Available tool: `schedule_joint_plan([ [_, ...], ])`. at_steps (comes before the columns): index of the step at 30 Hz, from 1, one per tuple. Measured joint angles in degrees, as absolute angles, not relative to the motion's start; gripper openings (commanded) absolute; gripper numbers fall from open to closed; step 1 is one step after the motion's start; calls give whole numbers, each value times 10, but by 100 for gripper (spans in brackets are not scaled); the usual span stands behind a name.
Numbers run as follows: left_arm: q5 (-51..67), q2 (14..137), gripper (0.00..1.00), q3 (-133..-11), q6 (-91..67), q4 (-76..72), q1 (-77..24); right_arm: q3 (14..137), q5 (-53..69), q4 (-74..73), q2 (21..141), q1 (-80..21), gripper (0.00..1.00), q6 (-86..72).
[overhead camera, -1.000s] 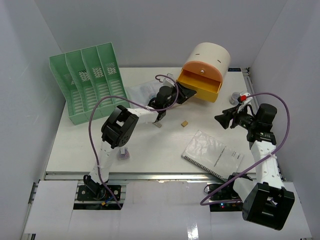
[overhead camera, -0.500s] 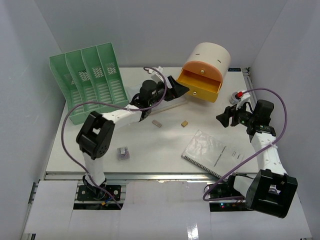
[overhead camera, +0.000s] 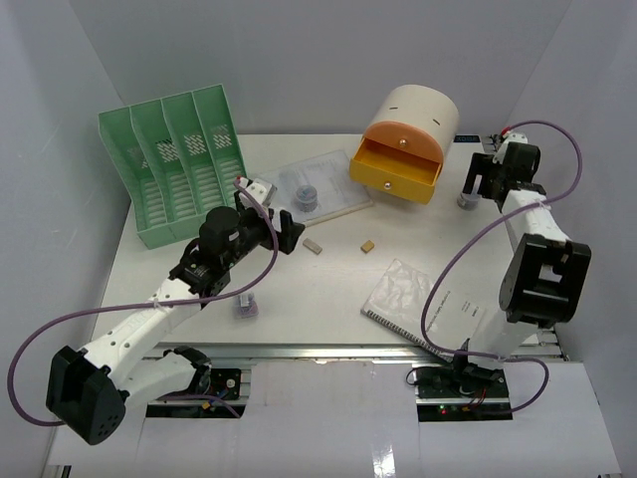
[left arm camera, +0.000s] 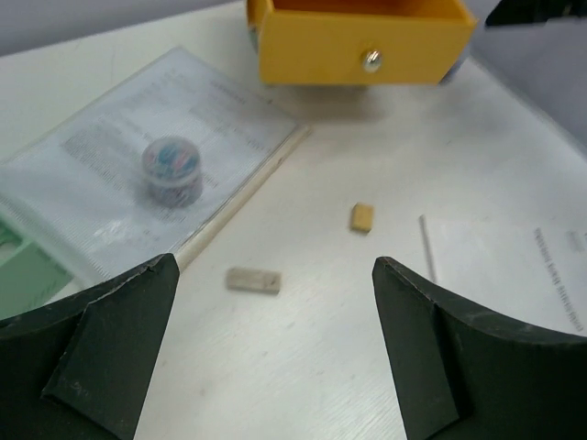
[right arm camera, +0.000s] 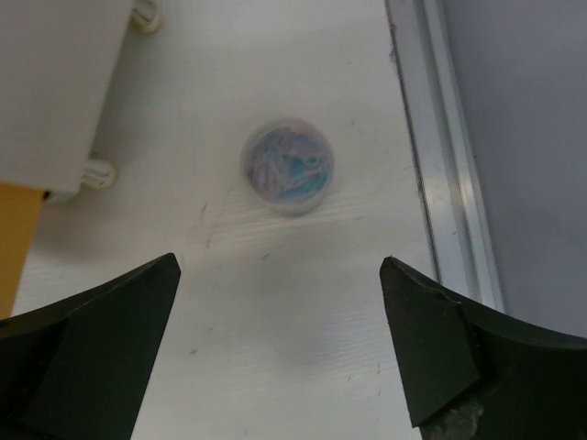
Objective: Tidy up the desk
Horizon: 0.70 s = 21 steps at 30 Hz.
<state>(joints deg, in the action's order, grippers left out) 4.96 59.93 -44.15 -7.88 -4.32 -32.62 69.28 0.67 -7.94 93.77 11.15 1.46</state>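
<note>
My left pincer (left arm camera: 275, 266) stands wide with nothing between its fingers, hanging over the large flat white desk (overhead camera: 328, 289) with aluminium rails. The desk fills the space in front of both my bases and bears everything else. Below that pincer lie a small pale beige block (left arm camera: 253, 280) and, to its right and apart from it, a small tan cube (left arm camera: 361, 216). Beyond them a clear plastic sleeve holding a printed sheet (left arm camera: 110, 174) lies flat, and a small round clear tub of coloured clips (left arm camera: 171, 167) stands on it. The orange plastic drawer box with a cream rounded top (overhead camera: 403, 164) sits at the far side, its drawer pulled out. A green slotted file rack (overhead camera: 174, 169) stands at the far left corner, and a spiral-bound white notebook (overhead camera: 423, 309) lies near the right front. My right pincer (right arm camera: 280, 264) is also spread wide and empty, over a second round clear tub of clips (right arm camera: 287, 167) that stands between the drawer box and the desk's right edge.
</note>
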Motion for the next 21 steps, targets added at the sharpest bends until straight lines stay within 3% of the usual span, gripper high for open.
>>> schedule_joint_plan([
  [10,-5,555,98,-410,4,33,-326,864,-61,-112,1144,99,90,1],
  [15,-13,561,98,-410,14,38,-326,902,-59,-128,1188,98,97,1],
  [21,-19,567,98,-410,18,45,-326,901,-53,-138,1201,97,56,-6],
])
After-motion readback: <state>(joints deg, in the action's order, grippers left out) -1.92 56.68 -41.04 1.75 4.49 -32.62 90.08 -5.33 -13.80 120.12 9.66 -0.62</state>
